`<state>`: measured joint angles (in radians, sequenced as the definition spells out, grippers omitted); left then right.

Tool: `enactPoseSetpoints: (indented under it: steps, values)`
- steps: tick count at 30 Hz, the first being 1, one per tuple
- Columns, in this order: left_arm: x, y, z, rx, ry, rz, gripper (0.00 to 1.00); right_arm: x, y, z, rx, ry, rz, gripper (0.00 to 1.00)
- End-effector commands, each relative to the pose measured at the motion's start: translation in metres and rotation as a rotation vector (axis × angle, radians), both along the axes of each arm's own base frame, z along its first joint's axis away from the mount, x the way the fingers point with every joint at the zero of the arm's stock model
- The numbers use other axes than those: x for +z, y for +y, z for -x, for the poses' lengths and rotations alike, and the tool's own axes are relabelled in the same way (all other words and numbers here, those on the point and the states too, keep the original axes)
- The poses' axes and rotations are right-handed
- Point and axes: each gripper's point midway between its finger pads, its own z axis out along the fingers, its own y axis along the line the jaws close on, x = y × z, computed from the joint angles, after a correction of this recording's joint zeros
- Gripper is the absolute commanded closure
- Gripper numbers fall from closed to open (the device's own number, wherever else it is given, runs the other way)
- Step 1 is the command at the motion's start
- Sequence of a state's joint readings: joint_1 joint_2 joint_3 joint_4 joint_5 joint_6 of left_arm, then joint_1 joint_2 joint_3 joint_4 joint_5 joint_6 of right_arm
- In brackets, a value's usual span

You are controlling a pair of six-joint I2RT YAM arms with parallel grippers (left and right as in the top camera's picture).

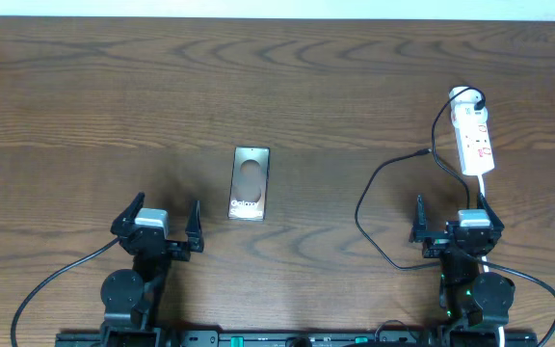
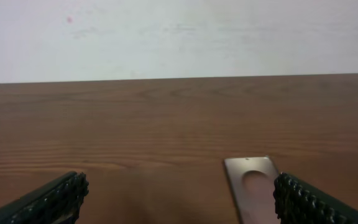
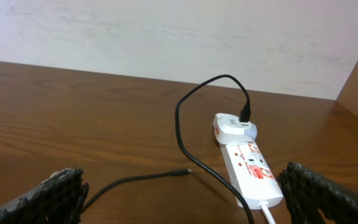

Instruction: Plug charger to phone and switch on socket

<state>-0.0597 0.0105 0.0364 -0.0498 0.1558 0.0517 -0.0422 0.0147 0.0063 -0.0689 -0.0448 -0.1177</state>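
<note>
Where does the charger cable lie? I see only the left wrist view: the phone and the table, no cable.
Observer: The charger's connector tip lies loose on the table, ahead of the right gripper, well right of the phone.
Operator: Is the other end plugged in?
Observer: Yes, its black plug head sits in a white adapter at the socket's far end.
Operator: Are the grippers free?
Observer: Yes, the right one is open and empty, like the left gripper.
</note>
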Motion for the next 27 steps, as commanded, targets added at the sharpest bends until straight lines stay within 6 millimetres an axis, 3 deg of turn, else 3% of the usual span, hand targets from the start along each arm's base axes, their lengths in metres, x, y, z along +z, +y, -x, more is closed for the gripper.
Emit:
enactPoseSetpoints:
  steps: [1, 13, 27]
  values:
    - [0.01, -0.012, 0.004, -0.071, -0.008, 0.029, 0.02, 0.0, 0.0, 0.0, -0.001, -0.002, 0.011, 0.01]
    - [0.033, -0.013, 0.001, -0.07, 0.063, 0.064, 0.02, 0.0, 0.0, 0.0, -0.001, -0.002, 0.011, 0.01]
    - [0.067, -0.027, -0.01, -0.134, 0.278, 0.093, 0.02, 0.0, 0.0, 0.0, -0.001, -0.002, 0.011, 0.01]
